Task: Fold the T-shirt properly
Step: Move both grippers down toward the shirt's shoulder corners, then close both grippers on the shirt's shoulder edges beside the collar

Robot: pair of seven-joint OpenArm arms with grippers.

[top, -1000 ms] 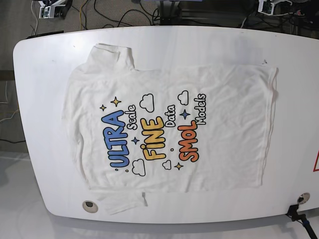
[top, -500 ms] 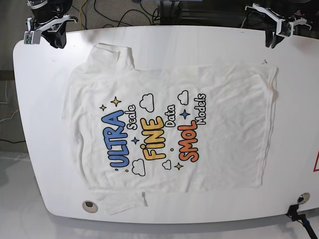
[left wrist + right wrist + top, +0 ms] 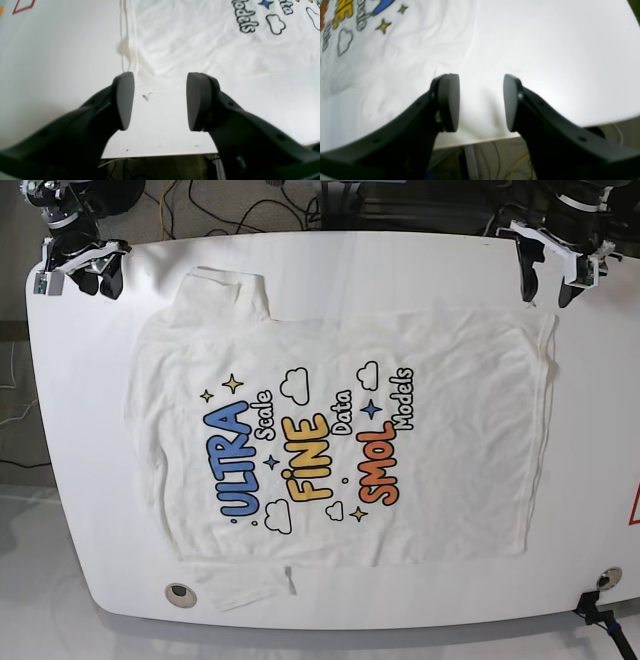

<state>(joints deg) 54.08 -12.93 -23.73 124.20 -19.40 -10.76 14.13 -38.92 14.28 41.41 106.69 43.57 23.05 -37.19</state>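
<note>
The left gripper (image 3: pixel 548 282) sits at about one o'clock in the base view, its jaws parted with a clear gap (nothing between the pads). The right gripper (image 3: pixel 82 276) sits at about eleven o'clock, jaws likewise apart and empty.

The base view looks straight down on the whole table (image 3: pixel 80 480); each wrist view sits low behind its own gripper at a far corner, facing inward; all three share the T-shirt (image 3: pixel 420 510).
</note>
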